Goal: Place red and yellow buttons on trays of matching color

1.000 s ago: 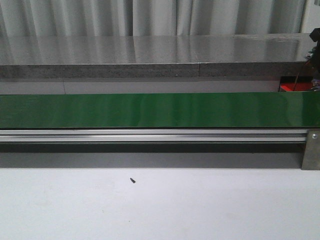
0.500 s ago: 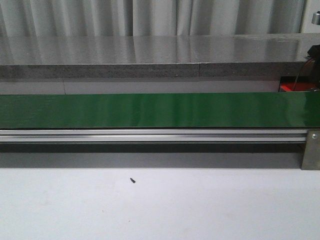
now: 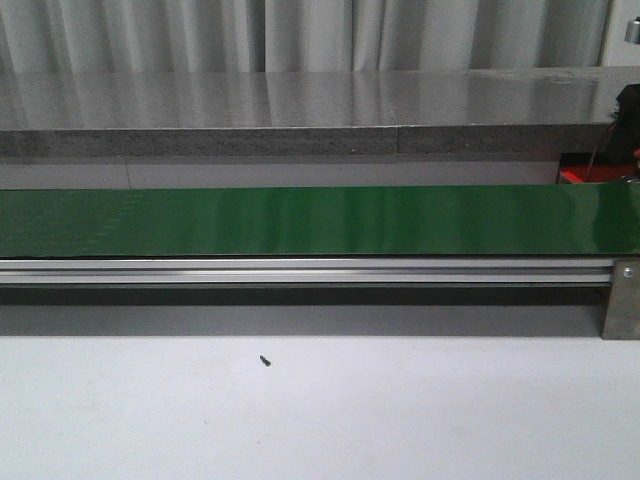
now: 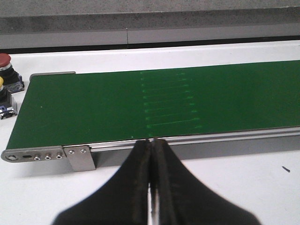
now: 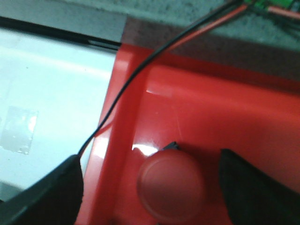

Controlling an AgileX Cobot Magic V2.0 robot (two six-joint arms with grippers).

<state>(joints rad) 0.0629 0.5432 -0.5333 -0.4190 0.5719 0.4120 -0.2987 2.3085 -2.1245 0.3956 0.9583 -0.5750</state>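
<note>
Right gripper [image 5: 150, 187] spread wide over red button [image 5: 171, 185], sitting inside red tray [image 5: 225, 117] — matching colour, release looks done.

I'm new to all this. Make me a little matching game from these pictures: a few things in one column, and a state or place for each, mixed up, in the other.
Things:
1. left hand
2. right hand
3. red button
4. green belt

States or places:
A. bare, nothing riding on it
B. fingers spread wide
C. fingers pressed together, holding nothing
D. lying in the red tray

Pairs: 1-C, 2-B, 3-D, 4-A
</note>
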